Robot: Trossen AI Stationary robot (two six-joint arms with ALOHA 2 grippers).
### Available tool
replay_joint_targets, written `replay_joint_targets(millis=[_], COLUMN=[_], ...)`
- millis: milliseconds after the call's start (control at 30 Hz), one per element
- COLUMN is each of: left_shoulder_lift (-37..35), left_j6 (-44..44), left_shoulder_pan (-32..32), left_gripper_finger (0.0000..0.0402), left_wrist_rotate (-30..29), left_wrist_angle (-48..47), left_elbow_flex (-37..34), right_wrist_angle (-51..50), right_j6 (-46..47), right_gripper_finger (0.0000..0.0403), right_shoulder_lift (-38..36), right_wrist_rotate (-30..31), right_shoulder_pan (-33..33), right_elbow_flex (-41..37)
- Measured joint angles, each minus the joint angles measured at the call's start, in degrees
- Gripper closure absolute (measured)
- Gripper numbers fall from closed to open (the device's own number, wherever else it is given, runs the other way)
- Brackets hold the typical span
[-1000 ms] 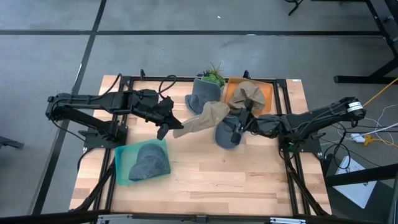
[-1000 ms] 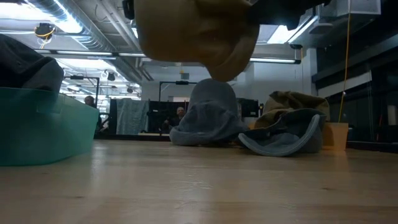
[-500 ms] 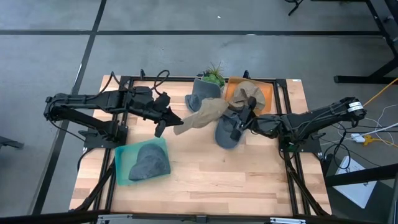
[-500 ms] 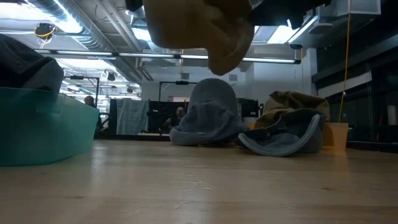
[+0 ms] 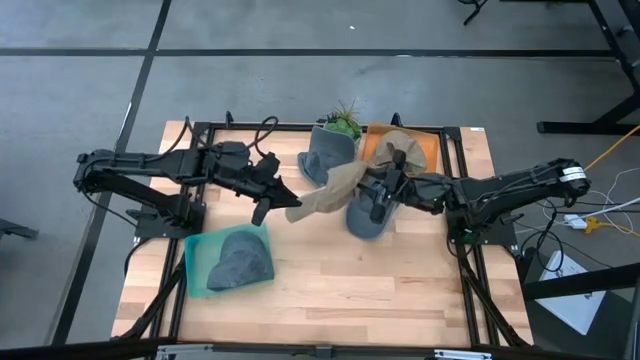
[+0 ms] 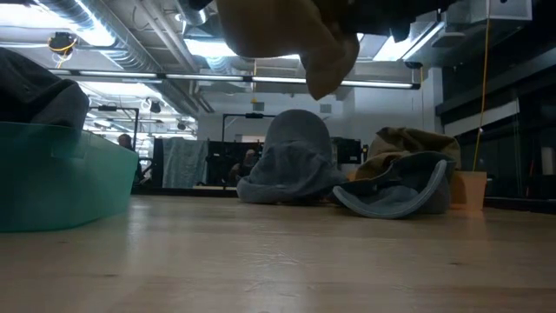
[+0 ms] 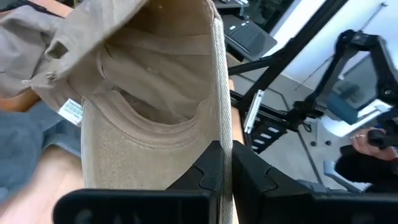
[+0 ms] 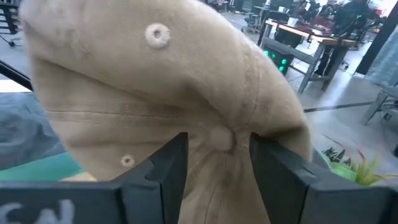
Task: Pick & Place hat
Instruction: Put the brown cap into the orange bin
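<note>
Midway, the tan hat (image 5: 325,190) was held above the tabletop (image 5: 340,280), pinched by the left gripper (image 5: 283,203) only. One grey hat (image 5: 240,260) was already binned; the bin (image 5: 197,262) at near left was not yet reached.

No text, brand or number can be read in any view. White tag (image 7: 73,109) sewn inside tan hat (image 7: 155,93) has print on it, too small to make out. Right wrist view shows pale marks on the dark gripper body at the lower edge, cut off and not legible as letters. Nothing readable on teal bin (image 5: 196,262), grey hats or table
</note>
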Motion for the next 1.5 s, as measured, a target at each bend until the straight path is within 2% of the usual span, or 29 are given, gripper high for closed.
replay_joint_targets(millis=[100, 267, 333, 533, 800, 967, 1100, 1200, 1333, 1500], left_shoulder_lift=[-0.72, -1.96, -2.13, -1.65, -1.18, -1.17, -0.62, -0.24, -0.16, -1.29], left_j6=[0.7, 1.01, 1.39, 1.44, 1.42, 1.42, 1.44, 1.86, 2.73, 3.82], left_shoulder_pan=[-0.44, -0.57, -0.59, -0.64, -1.9, -2.62, -2.65, -2.64, -1.94, -0.37], left_gripper_finger=[0.0387, 0.0387, 0.0387, 0.0386, 0.0386, 0.0386, 0.0386, 0.0386, 0.0386, 0.0386], left_wrist_rotate=[-3.07, -5.28, -5.23, -2.38, -2.07, -2.31, -2.74, -2.83, -4.94, -6.19], left_wrist_angle=[-0.4, -0.03, -0.24, 0.04, 0.2, 0.2, 0.6, 1.89, 1.44, 1.0], left_elbow_flex=[0.0, 0.02, 0.02, 0.02, 0.02, 0.02, 0.02, 0.04, 0.02, 0.02], right_wrist_angle=[-0.04, -2.69, -2.54, 2.3, 5.87, 8.65, 9.81, 9.87, 9.81, 5.89], right_j6=[-1.24, -0.1, 0.62, -0.26, -2.08, -4.92, -5.62, -5.64, -6.03, -3.85], right_gripper_finger=[0.0232, 0.0232, 0.0232, 0.0232, 0.0232, 0.0235, 0.0267, 0.0319, 0.0392, 0.0397], right_shoulder_lift=[0.0, 0.02, 0.02, 0.02, 0.02, 0.07, 0.07, 0.07, 0.07, -0.26], right_wrist_rotate=[0.91, 8.01, 7.6, 1.21, -16.22, -18.45, -18.51, -20.01, -26.47, -32.19], right_shoulder_pan=[-0.03, -0.03, -0.03, -1.12, -4.88, -5.3, -5.3, -5.3, -5.28, -5.26], right_elbow_flex=[0.0, 0.0, -0.02, -0.02, -0.02, -0.02, -0.02, -0.02, -0.02, -0.02])
